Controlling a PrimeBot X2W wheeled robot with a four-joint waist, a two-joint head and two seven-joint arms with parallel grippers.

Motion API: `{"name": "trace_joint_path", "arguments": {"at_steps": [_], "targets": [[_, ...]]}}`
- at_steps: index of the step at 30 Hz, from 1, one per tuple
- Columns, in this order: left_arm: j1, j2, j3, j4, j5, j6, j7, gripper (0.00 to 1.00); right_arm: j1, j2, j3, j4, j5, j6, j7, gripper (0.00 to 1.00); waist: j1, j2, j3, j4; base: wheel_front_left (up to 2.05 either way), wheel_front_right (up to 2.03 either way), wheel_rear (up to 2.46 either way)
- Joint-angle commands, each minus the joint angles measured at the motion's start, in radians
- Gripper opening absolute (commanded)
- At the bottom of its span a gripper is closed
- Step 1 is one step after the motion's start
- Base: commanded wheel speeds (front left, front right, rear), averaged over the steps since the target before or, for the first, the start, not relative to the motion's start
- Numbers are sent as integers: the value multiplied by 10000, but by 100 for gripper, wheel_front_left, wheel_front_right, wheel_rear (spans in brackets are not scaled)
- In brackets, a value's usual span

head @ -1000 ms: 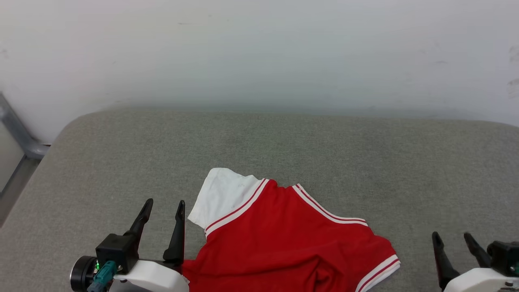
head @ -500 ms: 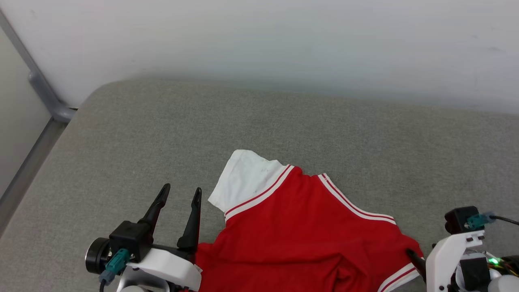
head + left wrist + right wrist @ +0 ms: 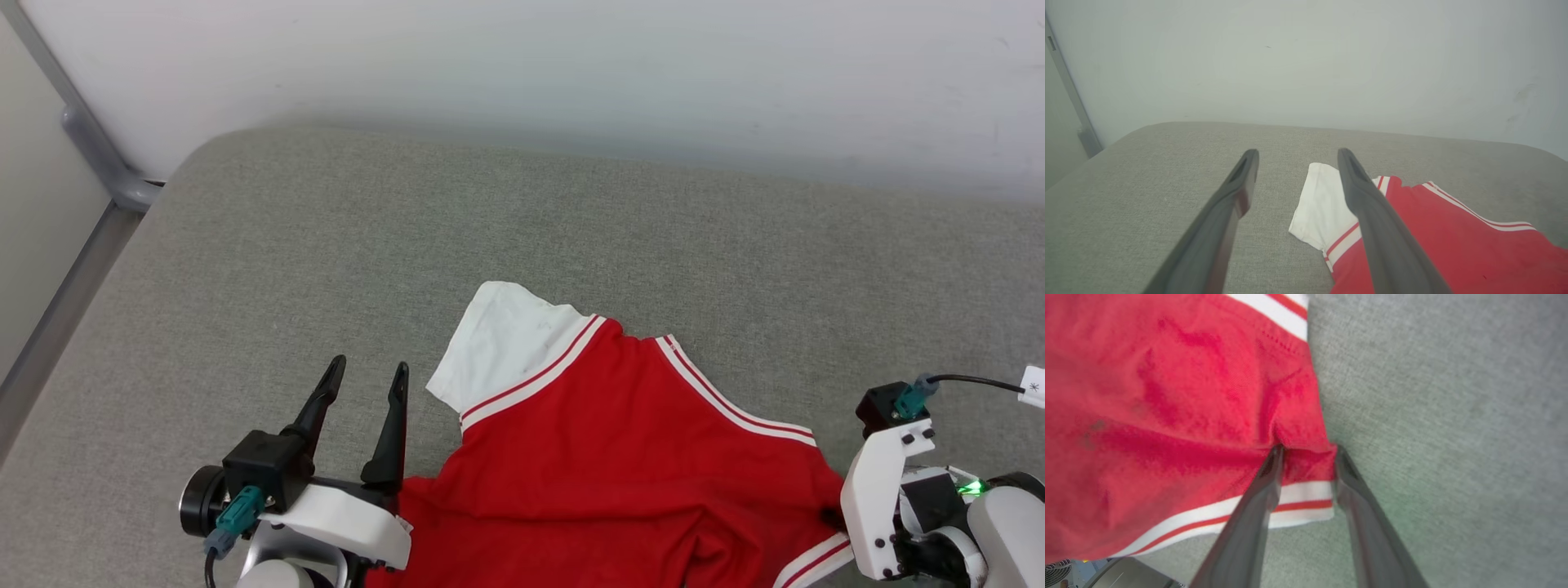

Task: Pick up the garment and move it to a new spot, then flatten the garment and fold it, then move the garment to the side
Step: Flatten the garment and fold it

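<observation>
Both fingers (image 3: pixel 1249 522) of right hand (image 3: pixel 1309 450) now astride garment (image 3: pixel 1167 396) corner.

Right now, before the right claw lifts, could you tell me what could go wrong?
1. The right claw straddles a small bunch of the garment by its striped hem; the cloth could slip out.
2. The left claw stands open beside the white sleeve, holding nothing, so a one-sided lift may drag and crumple it.

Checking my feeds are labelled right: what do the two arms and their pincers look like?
Both arms: white shells, long dark tapered fingers on a black block with a teal plug. The left pincer has a round black cap; the right pincer trails a black cable with a white tag and shows a green light.
</observation>
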Motion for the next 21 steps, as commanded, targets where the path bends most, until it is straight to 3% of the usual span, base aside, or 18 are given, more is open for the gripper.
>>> {"name": "trace_joint_path", "arguments": {"at_steps": [1, 9, 16, 21], "targets": [[-75, -50, 56, 26, 74, -59, -69, 100, 98, 47, 295, 267, 113, 0, 38, 0, 0, 0, 0, -32, 0, 0, 0], [135, -340, 208, 240, 269, -337, -60, 100, -1357, -678, 105, -638, 88, -4, -446, 0, 0, 0, -208, -234, 0, 0, 0], [-40, -532, 301, 285, 412, -581, -59, 100, -2294, -1297, -810, -1053, -534, -4, -324, 0, 0, 0, -54, -248, 0, 0, 0], [-279, -662, 373, 329, 554, -781, -50, 100, -2921, -1206, -1348, -1314, -1002, -4, -385, 0, 0, 0, 418, -158, 0, 0, 0]]}}
